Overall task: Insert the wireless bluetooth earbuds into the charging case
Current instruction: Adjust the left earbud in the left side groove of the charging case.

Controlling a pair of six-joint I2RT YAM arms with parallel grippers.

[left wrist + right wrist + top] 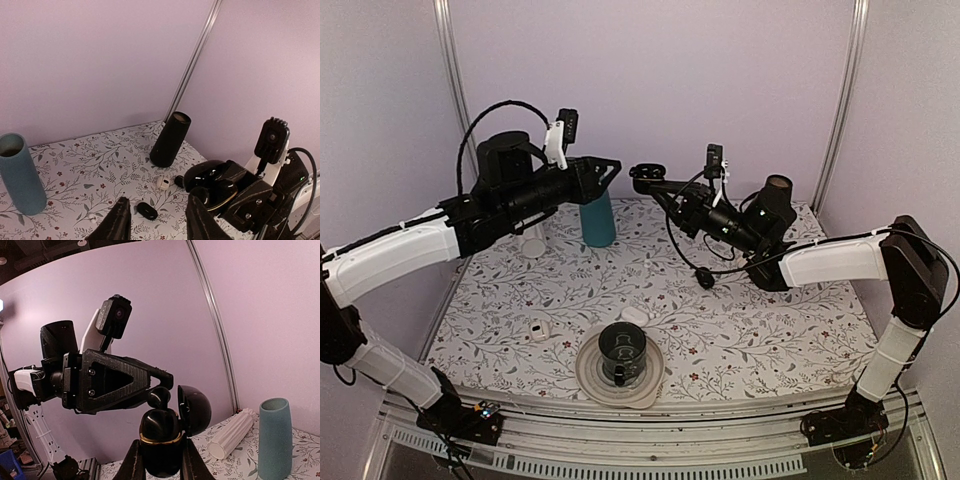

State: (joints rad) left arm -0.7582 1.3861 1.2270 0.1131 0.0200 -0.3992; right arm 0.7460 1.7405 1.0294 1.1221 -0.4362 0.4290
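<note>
A glossy black charging case (160,430) with a gold rim is held upright above the table, and my right gripper (160,442) is shut on its lower half. Its lid (196,410) hangs open to the right. One black earbud (159,396) stands up out of the case top. The tip of one left finger (172,380) is right over it, not quite touching. In the left wrist view my left gripper (159,202) is open, nothing between its fingers, and the case (220,185) is just past its right finger (200,220). From above, both grippers (612,168) (657,183) nearly meet mid-air at the back centre.
On the floral table stand a teal cylinder (599,218), a black cylinder (777,195) and a plate (592,378) with a dark cup (621,352). A white ribbed cylinder (231,440) lies down. A black pod (146,211), small white pieces (163,181) (539,329) and a small black piece (178,181) lie loose.
</note>
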